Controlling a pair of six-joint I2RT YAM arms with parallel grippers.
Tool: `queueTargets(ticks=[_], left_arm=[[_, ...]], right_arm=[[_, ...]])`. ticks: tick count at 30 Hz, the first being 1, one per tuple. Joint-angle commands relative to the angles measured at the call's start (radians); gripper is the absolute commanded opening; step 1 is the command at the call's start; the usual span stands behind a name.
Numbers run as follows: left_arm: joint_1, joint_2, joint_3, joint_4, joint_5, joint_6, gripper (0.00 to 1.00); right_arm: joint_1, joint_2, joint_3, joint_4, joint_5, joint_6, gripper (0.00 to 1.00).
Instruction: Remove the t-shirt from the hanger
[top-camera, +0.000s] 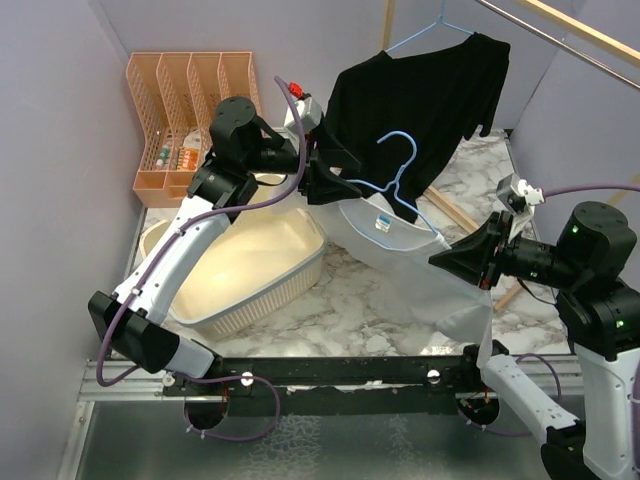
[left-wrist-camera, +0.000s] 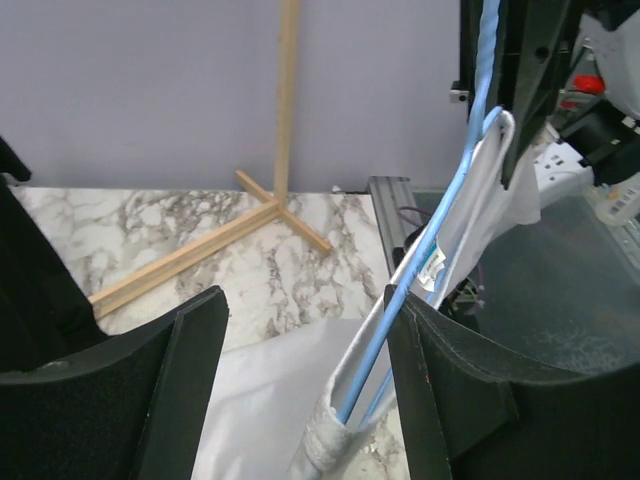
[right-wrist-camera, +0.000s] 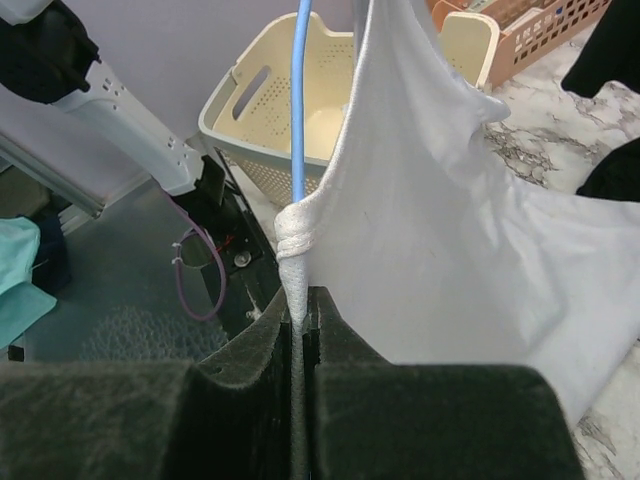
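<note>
A white t-shirt (top-camera: 400, 275) hangs between my two grippers, draped on a light blue wire hanger (top-camera: 400, 172). My left gripper (top-camera: 335, 185) is open at the shirt's upper left. In the left wrist view the hanger (left-wrist-camera: 430, 250) and the rolled collar (left-wrist-camera: 325, 440) pass between the fingers, close against the right finger (left-wrist-camera: 450, 400), with a wide gap to the left one. My right gripper (top-camera: 442, 258) is shut on a bunched, twisted piece of the t-shirt (right-wrist-camera: 298, 255) at the hanger's (right-wrist-camera: 300, 100) lower end.
A black t-shirt (top-camera: 420, 90) hangs on another blue hanger from the wooden rack at the back. The rack's foot (left-wrist-camera: 190, 255) lies on the marble table. A cream laundry basket (top-camera: 300, 265) sits below the left arm, with an orange file organiser (top-camera: 190, 100) behind it.
</note>
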Motion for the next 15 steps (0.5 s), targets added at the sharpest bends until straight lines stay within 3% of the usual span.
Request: queueTargets(ticks=[1, 9, 12, 14, 15], left_arm=[[-0.003, -0.004, 0.015, 0.12, 0.147, -0.074, 0.64], [-0.024, 0.001, 0.003, 0.193, 0.211, -0.141, 0.6], [-0.029, 0.011, 0.002, 0.177, 0.226, -0.141, 0.54], [-0.031, 0.018, 0.003, 0.177, 0.229, -0.14, 0.33], [-0.031, 0.022, 0.008, 0.174, 0.228, -0.141, 0.16]], right_arm=[[-0.002, -0.016, -0.036, 0.052, -0.042, -0.014, 0.01], [-0.002, 0.001, -0.048, 0.054, -0.026, -0.025, 0.01], [-0.004, 0.004, -0.046, 0.059, -0.026, -0.025, 0.01], [-0.003, 0.006, -0.047, 0.063, -0.026, -0.026, 0.01], [-0.003, 0.007, -0.048, 0.063, -0.025, -0.026, 0.01]])
